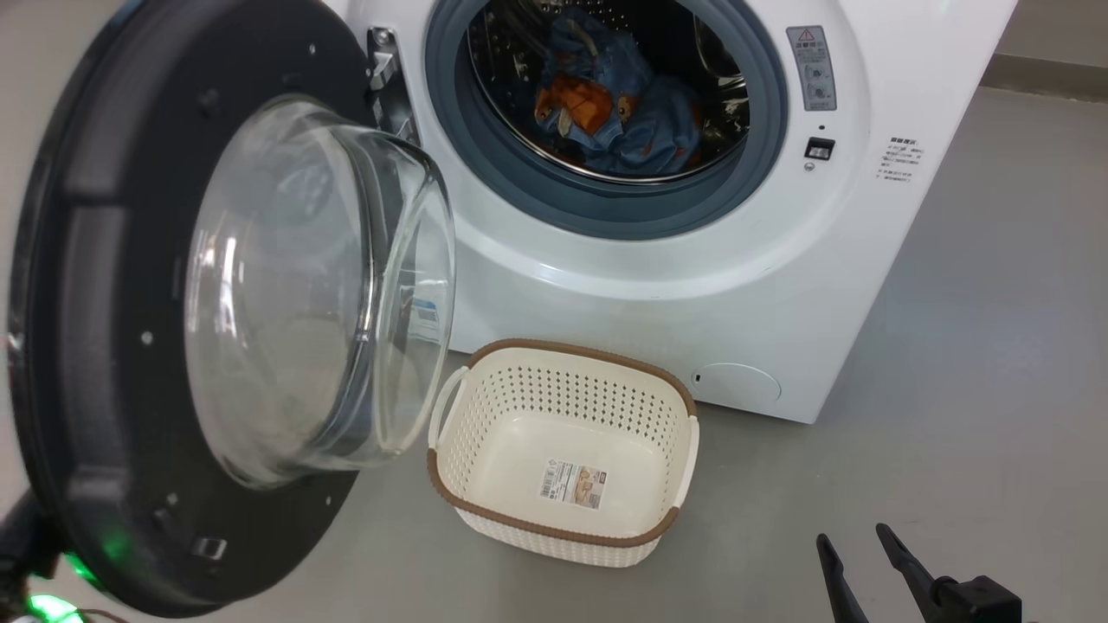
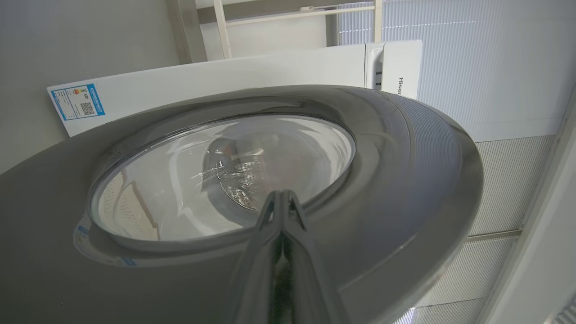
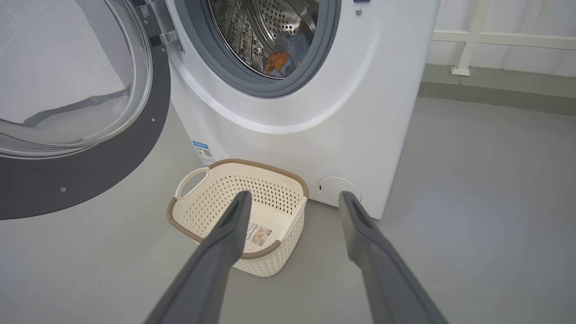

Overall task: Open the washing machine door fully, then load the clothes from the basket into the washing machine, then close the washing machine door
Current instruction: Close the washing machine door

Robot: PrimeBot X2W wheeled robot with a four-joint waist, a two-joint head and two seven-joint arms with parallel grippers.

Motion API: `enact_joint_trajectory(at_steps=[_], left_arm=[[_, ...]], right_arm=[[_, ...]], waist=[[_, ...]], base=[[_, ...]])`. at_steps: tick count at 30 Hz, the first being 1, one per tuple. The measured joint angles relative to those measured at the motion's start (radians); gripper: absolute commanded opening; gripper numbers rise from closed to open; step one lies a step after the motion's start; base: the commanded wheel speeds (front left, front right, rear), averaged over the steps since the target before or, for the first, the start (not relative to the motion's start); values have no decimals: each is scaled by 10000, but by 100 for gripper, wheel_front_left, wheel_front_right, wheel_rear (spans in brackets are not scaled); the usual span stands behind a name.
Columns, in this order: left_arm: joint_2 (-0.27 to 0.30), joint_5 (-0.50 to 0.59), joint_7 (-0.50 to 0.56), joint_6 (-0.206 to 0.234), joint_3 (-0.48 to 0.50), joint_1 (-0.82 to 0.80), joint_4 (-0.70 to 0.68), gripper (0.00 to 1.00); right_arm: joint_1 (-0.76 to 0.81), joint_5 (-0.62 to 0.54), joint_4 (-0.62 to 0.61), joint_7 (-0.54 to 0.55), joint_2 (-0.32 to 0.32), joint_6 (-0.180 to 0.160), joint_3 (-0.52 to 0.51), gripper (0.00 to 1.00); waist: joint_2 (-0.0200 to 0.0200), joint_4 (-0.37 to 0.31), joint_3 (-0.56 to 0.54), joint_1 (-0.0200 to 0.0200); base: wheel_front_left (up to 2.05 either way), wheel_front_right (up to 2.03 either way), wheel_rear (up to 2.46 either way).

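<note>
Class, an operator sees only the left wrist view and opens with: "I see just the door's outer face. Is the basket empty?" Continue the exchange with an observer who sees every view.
Observer: Yes, the basket holds only its sticker.
Operator: Where are the clothes?
Observer: The clothes lie inside the drum.
Operator: And the right tool?
Observer: The right tool is open, holding nothing, low over the floor right of the basket.
</note>
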Motion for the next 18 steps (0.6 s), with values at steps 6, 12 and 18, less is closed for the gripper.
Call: enact_joint_trajectory(at_steps=[6,12,18], left_arm=[[-673,12,190,0,-284,317,-821,0],[-1174,130,360,2,-995,834,-1517,0],[-1250,128,441,2,-1931,1320,-2182,0]], right_arm=[[2,8,-10,0,71,0,-151,100],[9,15,-12,0,130,0,-167,100],[135,31,-69,0,161,0,-201,100]], waist=[[0,-98,-60,1],[0,-257,-142,0],[0,-493,-183,0]], base=[[0,0,0],[0,0,0],[0,0,0]])
